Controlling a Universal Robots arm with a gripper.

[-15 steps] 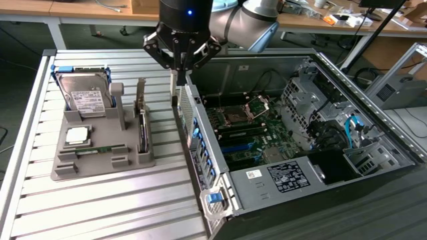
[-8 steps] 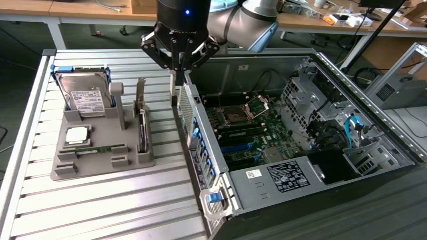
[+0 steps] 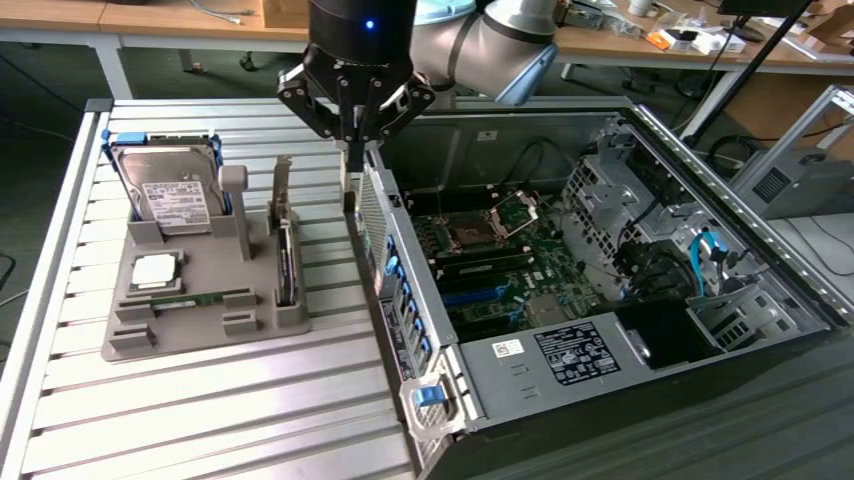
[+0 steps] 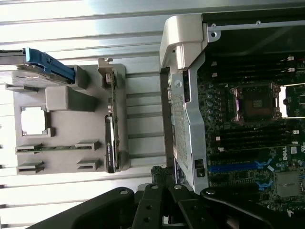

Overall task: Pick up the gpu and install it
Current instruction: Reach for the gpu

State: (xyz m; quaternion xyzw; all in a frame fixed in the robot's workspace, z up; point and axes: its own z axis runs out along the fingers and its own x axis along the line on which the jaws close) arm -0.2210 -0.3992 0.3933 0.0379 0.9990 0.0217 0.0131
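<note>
The gpu (image 3: pixel 283 235) stands on edge in a slot along one side of the grey holder (image 3: pixel 200 338), its silver bracket pointing up. The wrist view shows the gpu (image 4: pixel 111 129) as a thin dark card in the same slot. My gripper (image 3: pixel 351 190) hangs over the table between the holder and the rear wall of the open computer case (image 3: pixel 400 300), toward the exterior view's right of the gpu and apart from it. Its thin fingers are shut together with nothing between them. The gripper (image 4: pixel 160 174) tip sits close to the case's rear panel.
The holder also carries a hard drive (image 3: pixel 167 185) standing upright, a CPU (image 3: pixel 154 268) and a RAM stick (image 3: pixel 187 298). Inside the case lies the motherboard (image 3: pixel 501 265) with blue expansion slots (image 4: pixel 233 167). Cluttered desks stand behind the slatted table (image 3: pixel 200 420).
</note>
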